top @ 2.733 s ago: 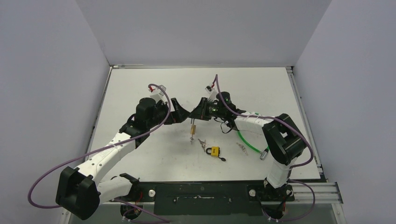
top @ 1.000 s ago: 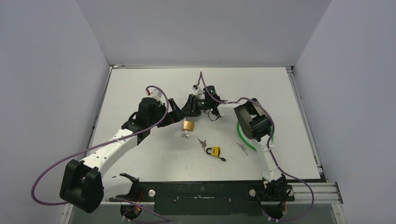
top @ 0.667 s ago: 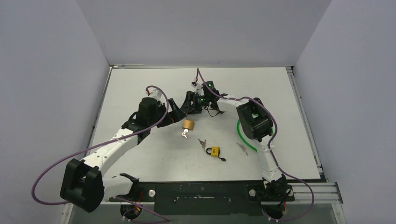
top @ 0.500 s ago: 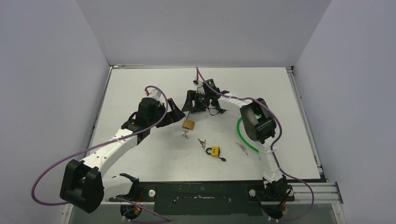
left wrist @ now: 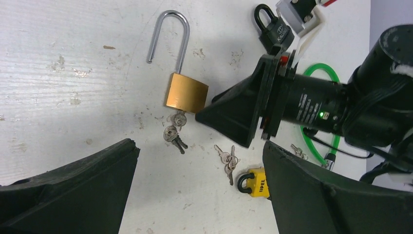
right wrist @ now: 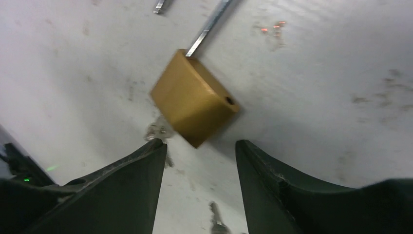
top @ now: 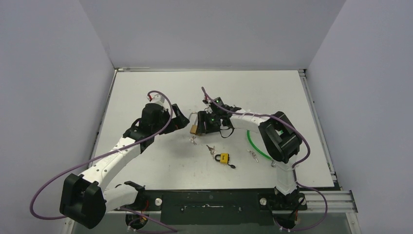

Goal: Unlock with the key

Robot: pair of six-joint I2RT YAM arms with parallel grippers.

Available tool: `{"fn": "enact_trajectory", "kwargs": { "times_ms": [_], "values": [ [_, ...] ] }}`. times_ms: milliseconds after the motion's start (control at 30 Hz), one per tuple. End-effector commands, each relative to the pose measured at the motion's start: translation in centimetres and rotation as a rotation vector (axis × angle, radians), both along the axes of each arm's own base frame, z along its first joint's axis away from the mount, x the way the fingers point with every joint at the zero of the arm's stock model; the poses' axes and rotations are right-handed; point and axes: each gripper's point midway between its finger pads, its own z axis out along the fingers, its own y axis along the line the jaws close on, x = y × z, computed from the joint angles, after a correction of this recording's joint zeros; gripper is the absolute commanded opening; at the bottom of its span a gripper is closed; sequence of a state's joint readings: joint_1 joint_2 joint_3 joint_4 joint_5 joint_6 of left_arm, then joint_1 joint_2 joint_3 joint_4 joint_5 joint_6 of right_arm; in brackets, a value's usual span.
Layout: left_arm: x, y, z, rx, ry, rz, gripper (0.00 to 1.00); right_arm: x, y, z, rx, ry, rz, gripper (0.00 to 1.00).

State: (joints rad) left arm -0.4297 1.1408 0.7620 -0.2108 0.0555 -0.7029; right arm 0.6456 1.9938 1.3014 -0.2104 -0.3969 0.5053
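Left end effector (left wrist: 199,145) sat spread wide and holding nothing, well above the desk (left wrist: 73,73) and looking straight at the target. The brass padlock (left wrist: 186,92) lay flat on the desk between the two arms. Its long axis ran far to near in the top view, with the shackle (left wrist: 183,48) pointing at the far edge and the key bunch (left wrist: 174,135) hanging off the near end of the body. One shackle leg was out of the body, so my read was that the lock had already popped, with the key apparently seated in the bottom. Right end effector (right wrist: 200,142) was the nearer one. It came in from the padlock's right side with its fingers parted and the body just beyond their tips, not pinched. One fingertip was at the body's lower corner, but I couldn't tell touching from just beside. Any next grab hinged on that: the body lay crosswise ahead of the right fingers, with the keys off to one side of the gap. Further right and clear of the action were the spare keys (left wrist: 227,158), a yellow padlock (left wrist: 258,183), a black padlock (left wrist: 275,31) and a green cable (left wrist: 319,69).
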Motion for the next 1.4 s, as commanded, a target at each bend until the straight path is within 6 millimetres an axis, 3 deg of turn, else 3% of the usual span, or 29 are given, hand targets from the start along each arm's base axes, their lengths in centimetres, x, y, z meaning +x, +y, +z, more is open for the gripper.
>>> {"fn": "enact_trajectory", "kwargs": {
  "times_ms": [0, 167, 300, 467, 733, 833, 1000, 1100, 1200, 1367],
  "values": [
    [0.9, 0.3, 2.4, 0.0, -0.068, 0.011, 0.97, -1.7, 1.1, 0.7, 0.048, 0.023, -0.062, 0.56],
    [0.9, 0.3, 2.0, -0.001, -0.059, 0.008, 0.97, -1.6, 2.0, -0.2, 0.086, 0.041, -0.086, 0.49],
    [0.8, 0.3, 2.0, -0.004, -0.061, 0.009, 0.97, 0.4, 2.4, -0.6, 0.077, 0.009, -0.118, 0.41],
    [0.8, 0.4, 1.9, -0.002, -0.058, 0.011, 0.97, 3.0, 4.5, -0.4, 0.124, -0.012, -0.101, 0.39],
    [0.9, 0.7, 1.9, 0.003, -0.052, 0.024, 0.96, 7.4, 7.4, 1.8, 0.241, -0.113, -0.082, 0.4],
    [0.9, 0.8, 1.9, 0.006, -0.048, 0.026, 0.96, 8.6, 7.2, 4.0, 0.251, -0.185, -0.075, 0.43],
    [0.9, 0.8, 2.1, 0.003, -0.057, 0.02, 0.96, 9.4, 3.3, 9.9, 0.226, -0.377, -0.12, 0.56],
    [0.9, 0.5, 2.4, -0.007, -0.064, 0.006, 0.96, 9.8, -1.2, 12.4, 0.123, -0.488, -0.191, 0.59],
    [0.8, 0.4, 2.4, -0.012, -0.065, 0.0, 0.96, 10.1, -6.5, 12.4, -0.021, -0.514, -0.287, 0.61],
    [0.9, 0.3, 2.3, -0.022, -0.065, -0.001, 0.96, 11.2, -15.8, 9.5, -0.2, -0.414, -0.519, 0.59]
  ]
}}
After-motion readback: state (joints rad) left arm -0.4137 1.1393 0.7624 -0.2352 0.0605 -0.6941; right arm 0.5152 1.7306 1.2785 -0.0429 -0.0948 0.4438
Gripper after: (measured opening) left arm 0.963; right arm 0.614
